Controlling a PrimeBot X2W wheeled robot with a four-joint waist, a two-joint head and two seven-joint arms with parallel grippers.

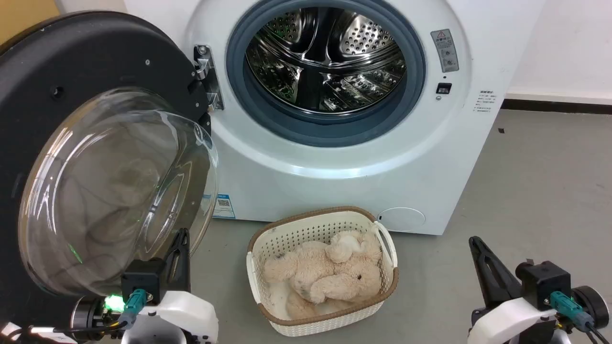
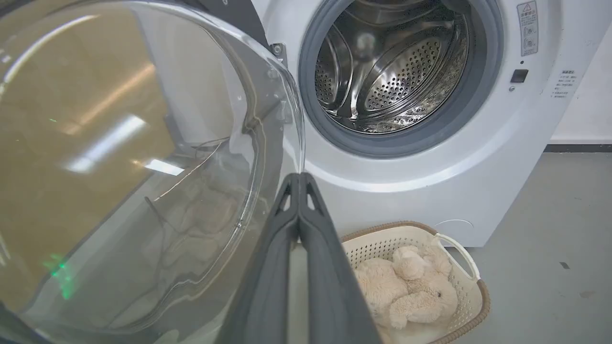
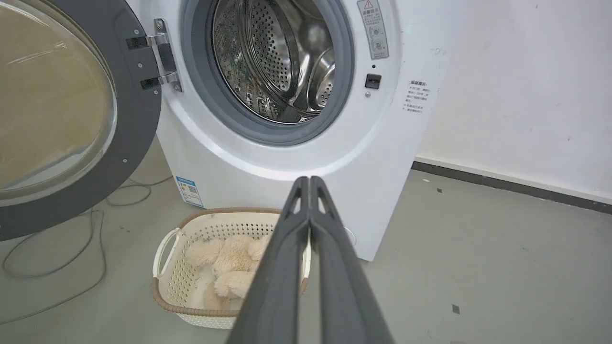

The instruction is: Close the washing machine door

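Left fingers (image 2: 299,179) together, tips at, perhaps touching, the glass of the washing machine door (image 1: 71,62), swung open left of the porthole; right fingers (image 3: 310,180) together, well clear. On the washing machine (image 1: 334,157): blue QR label (image 1: 223,206), warning-triangle sticker (image 1: 444,50), print too small to read.

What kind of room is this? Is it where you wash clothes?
Probably a laundry room. A big white washing machine stands with its round door wide open, and a cream basket holding a fluffy toy sits on the grey floor before it.
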